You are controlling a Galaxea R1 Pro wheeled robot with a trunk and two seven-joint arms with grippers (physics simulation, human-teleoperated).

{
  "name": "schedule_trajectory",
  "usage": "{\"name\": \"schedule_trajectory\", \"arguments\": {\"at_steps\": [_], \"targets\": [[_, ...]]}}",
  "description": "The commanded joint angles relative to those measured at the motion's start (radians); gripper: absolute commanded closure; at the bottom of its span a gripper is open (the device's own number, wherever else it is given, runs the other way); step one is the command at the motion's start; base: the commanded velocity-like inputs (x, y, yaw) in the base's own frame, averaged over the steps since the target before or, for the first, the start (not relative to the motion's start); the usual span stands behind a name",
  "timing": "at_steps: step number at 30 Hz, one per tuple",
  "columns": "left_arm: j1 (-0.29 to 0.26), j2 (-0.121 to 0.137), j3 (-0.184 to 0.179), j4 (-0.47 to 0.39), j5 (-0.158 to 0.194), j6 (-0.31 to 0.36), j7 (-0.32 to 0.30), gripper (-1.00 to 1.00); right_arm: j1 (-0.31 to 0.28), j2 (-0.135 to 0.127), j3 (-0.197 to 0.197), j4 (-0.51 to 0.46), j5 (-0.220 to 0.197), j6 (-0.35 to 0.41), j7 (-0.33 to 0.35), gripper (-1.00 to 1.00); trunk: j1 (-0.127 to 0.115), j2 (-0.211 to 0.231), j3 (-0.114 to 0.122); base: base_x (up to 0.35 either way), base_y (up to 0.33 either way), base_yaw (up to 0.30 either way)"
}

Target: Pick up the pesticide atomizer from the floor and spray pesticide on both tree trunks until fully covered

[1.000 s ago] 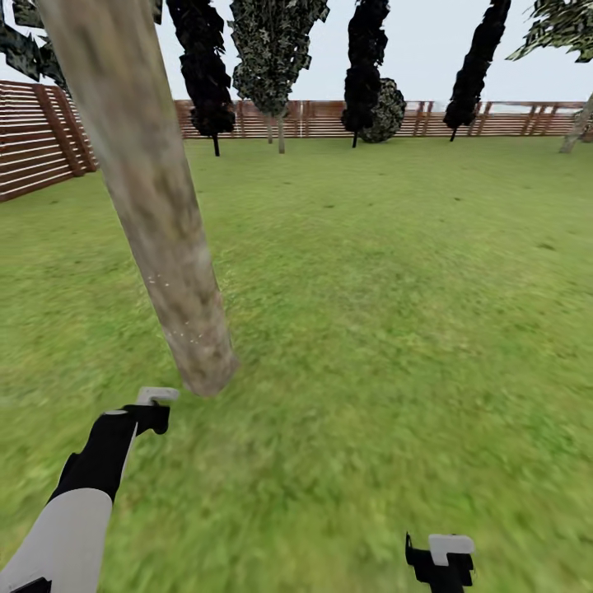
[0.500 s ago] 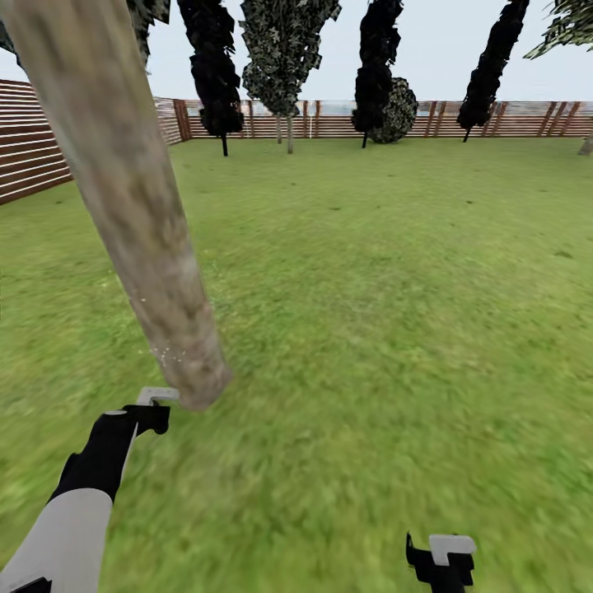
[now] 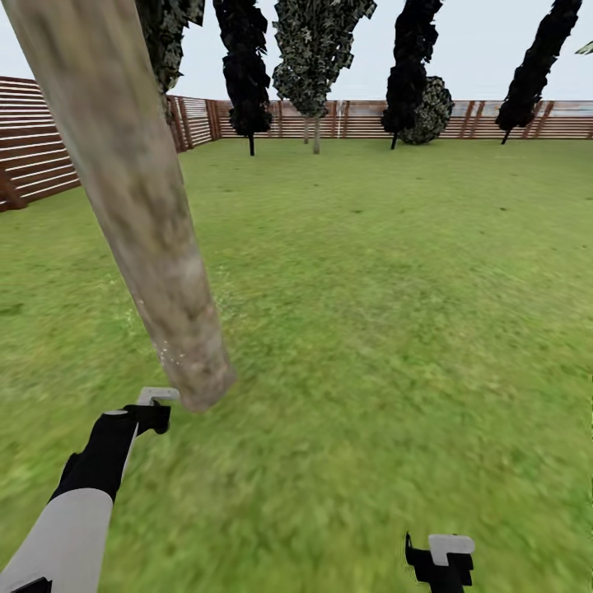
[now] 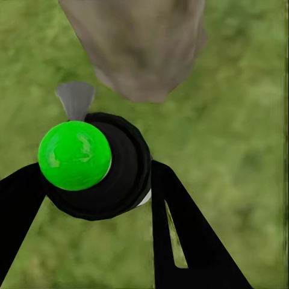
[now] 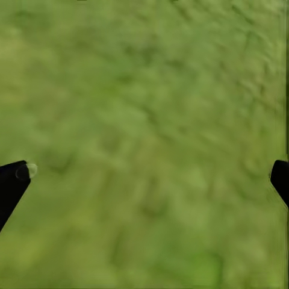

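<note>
Left wrist view shows the pesticide atomizer [image 4: 93,165], black with a green cap, clamped between the left gripper [image 4: 96,180] fingers, its grey nozzle aimed at the pale tree trunk [image 3: 140,214] just beyond. Whitish specks dot the trunk's base. Near right, the right gripper [image 5: 147,180] hangs spread wide over grass [image 3: 395,313]; a fence [image 3: 33,156] stands far off.

The tree trunk [image 3: 136,198] runs off the head view's top edge, its crown out of frame. In the left wrist view the atomizer [image 4: 96,165] hides its own body behind the green cap, and the trunk's upper part is cropped. The right gripper [image 5: 147,180] shows mere fingertip slivers at the edges.
</note>
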Motion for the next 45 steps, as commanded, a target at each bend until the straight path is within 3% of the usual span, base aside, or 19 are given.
{"name": "schedule_trajectory", "arguments": {"at_steps": [1,8,14,18,21,23,25,26,27,29,32,34,36,37,38,39,40,43,45], "targets": [[0.000,0.000,0.000,0.000,0.000,-0.001,0.000,1.00,0.000,0.000,0.000,0.000,0.000,0.000,0.000,-1.00,0.000,0.000,0.000,0.098,-0.257,0.009],[0.000,-0.003,0.000,0.000,-0.001,-0.002,-0.001,1.00,0.000,0.002,0.000,0.001,0.000,0.000,0.000,-1.00,0.000,0.000,0.000,0.047,-0.259,0.185],[0.000,-0.049,-0.003,-0.001,0.000,-0.009,-0.010,1.00,0.000,0.002,0.000,0.000,0.000,0.000,0.000,-1.00,0.000,0.000,0.000,0.000,-0.077,0.277],[-0.012,-0.054,-0.018,-0.003,0.000,-0.003,-0.019,1.00,0.000,0.000,0.000,0.000,0.000,0.000,0.000,-1.00,0.000,0.000,0.000,0.000,-0.001,0.277],[-0.067,-0.054,-0.032,-0.012,0.000,0.022,-0.051,1.00,0.000,-0.001,0.000,0.000,-0.001,0.000,-0.001,-1.00,0.000,0.000,0.000,0.000,0.000,0.149],[-0.106,-0.056,-0.036,-0.013,0.000,0.075,-0.062,1.00,0.000,-0.004,0.000,0.000,-0.001,0.000,-0.001,-1.00,0.000,0.000,0.000,0.000,0.000,0.024],[-0.115,-0.057,-0.036,-0.013,0.000,0.080,-0.066,1.00,0.000,-0.004,-0.001,0.000,-0.001,0.000,-0.001,-1.00,0.000,0.000,0.000,0.000,0.000,0.015],[-0.162,-0.039,-0.036,-0.010,-0.003,0.092,-0.101,1.00,0.000,-0.005,-0.001,0.000,-0.001,0.000,-0.001,-1.00,0.000,0.000,0.000,0.000,0.000,0.007],[-0.199,0.005,-0.037,-0.004,-0.003,0.100,-0.127,1.00,0.000,-0.006,-0.001,0.000,-0.001,0.000,-0.001,-1.00,0.000,0.000,0.000,0.000,0.000,0.002],[-0.205,0.071,-0.039,-0.001,-0.001,0.104,-0.157,1.00,0.000,-0.007,-0.002,0.000,-0.001,0.000,-0.001,-1.00,0.000,0.000,0.000,0.000,0.000,0.000],[-0.202,0.070,-0.055,0.000,-0.004,0.102,-0.201,1.00,0.000,-0.008,-0.002,0.000,-0.002,0.000,-0.001,-1.00,0.000,0.000,0.000,0.000,0.000,0.000],[-0.204,0.057,-0.149,-0.001,-0.002,0.105,-0.247,1.00,0.000,-0.008,-0.002,0.000,-0.002,0.000,-0.002,-1.00,0.000,0.000,0.000,0.000,0.000,0.000],[-0.208,0.066,-0.181,-0.002,-0.002,0.106,-0.319,1.00,0.000,-0.008,-0.002,0.000,-0.002,0.000,-0.002,-1.00,0.000,0.000,0.000,0.000,0.000,0.000],[-0.213,0.080,-0.180,-0.006,-0.006,0.106,-0.369,1.00,0.000,-0.008,-0.002,0.000,-0.002,0.000,-0.002,-1.00,0.000,0.000,0.000,0.000,0.000,0.000],[-0.217,0.118,-0.179,-0.010,-0.010,0.106,-0.418,1.00,0.000,-0.008,-0.002,0.000,-0.002,0.000,-0.002,-1.00,0.000,0.000,0.000,0.000,0.000,0.000],[-0.218,0.154,-0.179,-0.012,-0.011,0.106,-0.439,1.00,0.000,-0.008,-0.002,0.000,-0.002,0.000,-0.002,-1.00,0.000,0.000,0.000,0.000,0.000,0.000],[-0.211,0.166,-0.184,-0.019,-0.012,0.106,-0.446,1.00,0.000,-0.008,-0.002,0.000,-0.002,0.000,-0.002,-1.00,0.000,0.000,0.000,0.000,0.000,0.000],[-0.206,0.143,-0.199,-0.055,-0.008,0.109,-0.448,1.00,0.000,-0.008,-0.002,0.000,-0.002,0.000,-0.002,-1.00,0.000,0.000,0.000,-0.294,0.000,0.000],[-0.209,0.112,-0.204,-0.066,-0.008,0.144,-0.450,1.00,0.000,-0.008,-0.002,0.000,-0.002,0.000,-0.002,-1.00,0.000,0.000,0.000,-0.140,0.000,0.000]]}}
